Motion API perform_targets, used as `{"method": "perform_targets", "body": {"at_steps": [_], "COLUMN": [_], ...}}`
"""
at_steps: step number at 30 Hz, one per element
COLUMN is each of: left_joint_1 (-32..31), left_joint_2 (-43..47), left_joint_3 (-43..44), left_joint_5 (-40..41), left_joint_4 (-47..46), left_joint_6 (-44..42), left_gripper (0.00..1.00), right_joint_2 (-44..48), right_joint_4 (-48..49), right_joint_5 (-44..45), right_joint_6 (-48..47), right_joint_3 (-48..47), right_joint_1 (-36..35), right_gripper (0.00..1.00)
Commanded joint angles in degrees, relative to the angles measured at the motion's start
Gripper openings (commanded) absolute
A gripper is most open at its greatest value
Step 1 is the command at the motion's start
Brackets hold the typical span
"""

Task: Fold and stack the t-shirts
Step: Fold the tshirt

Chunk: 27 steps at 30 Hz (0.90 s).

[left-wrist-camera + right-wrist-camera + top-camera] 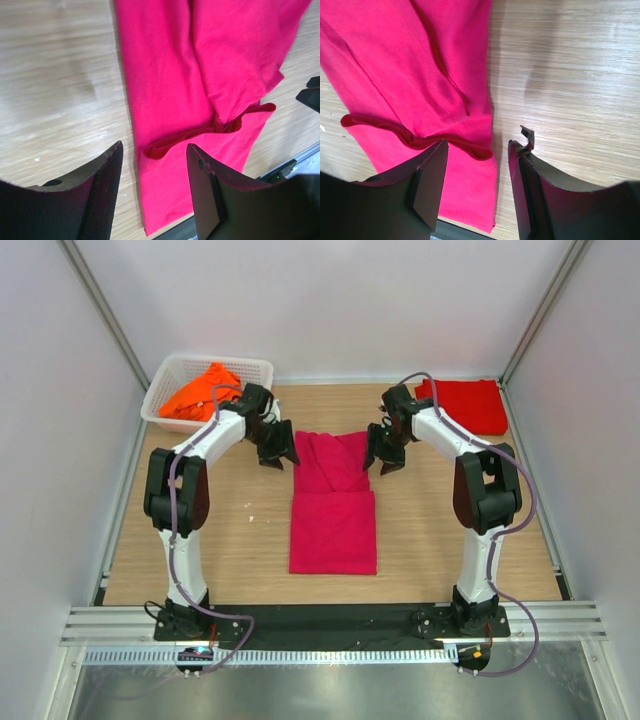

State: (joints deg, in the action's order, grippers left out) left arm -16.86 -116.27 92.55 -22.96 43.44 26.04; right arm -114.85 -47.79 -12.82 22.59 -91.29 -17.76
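The magenta-pink t-shirt (333, 505) lies in the middle of the table as a long narrow strip, its near part folded over the far part. It also shows in the left wrist view (200, 75) and the right wrist view (405, 65). My left gripper (281, 451) is open and empty above the shirt's far left edge. My right gripper (383, 459) is open and empty above its far right edge. The red t-shirt (463, 403) lies folded at the far right corner. The bright orange t-shirt (200, 393) lies bunched in the basket.
The white lattice basket (180, 368) stands at the far left corner. White walls close in the table on three sides. A black strip (330, 618) runs along the near edge between the arm bases.
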Motion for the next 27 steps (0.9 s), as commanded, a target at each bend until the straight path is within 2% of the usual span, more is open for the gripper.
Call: {"method": "perform_targets", "body": {"at_steps": [1,4,11,17,18,23,27], "left_joint_1": [-0.19,-0.19,-0.45,-6.15,-7.12,-11.25,-14.6], "left_joint_2": [1.4,1.04,5.34,14.91,17.45,26.15,30.04], "left_joint_3": [4.55,4.22,-3.68,-18.97,-23.43,-33.73,-38.67], "left_joint_5": [0.2,0.02,-2.43,-1.39,-1.21,1.16,3.01], "left_joint_4": [0.67,0.94,0.68,0.59,-0.28,-2.83,-3.36], "left_joint_6": [-2.57,-2.84,-1.97,0.93,3.38,12.18,18.15], "left_gripper": [0.55,0.54,0.55,0.55,0.55,0.56,0.59], "right_joint_2": [0.69,0.5,6.29,18.5,21.83,32.04,37.67], "right_joint_4": [0.34,-0.2,-1.95,-0.02,-0.02,-0.37,2.43], "right_joint_5": [-1.68,-2.3,-4.22,-9.42,-9.16,-7.31,-11.26], "right_joint_6": [0.17,-0.09,-3.08,1.14,1.92,5.97,9.83], "right_joint_3": [-4.58,-4.7,3.47,22.36,26.29,35.72,44.95], "right_joint_1": [0.36,0.27,0.27,-1.22,-2.88,-6.67,-7.38], "right_gripper": [0.58,0.58,0.59,0.63,0.63,0.64,0.65]}}
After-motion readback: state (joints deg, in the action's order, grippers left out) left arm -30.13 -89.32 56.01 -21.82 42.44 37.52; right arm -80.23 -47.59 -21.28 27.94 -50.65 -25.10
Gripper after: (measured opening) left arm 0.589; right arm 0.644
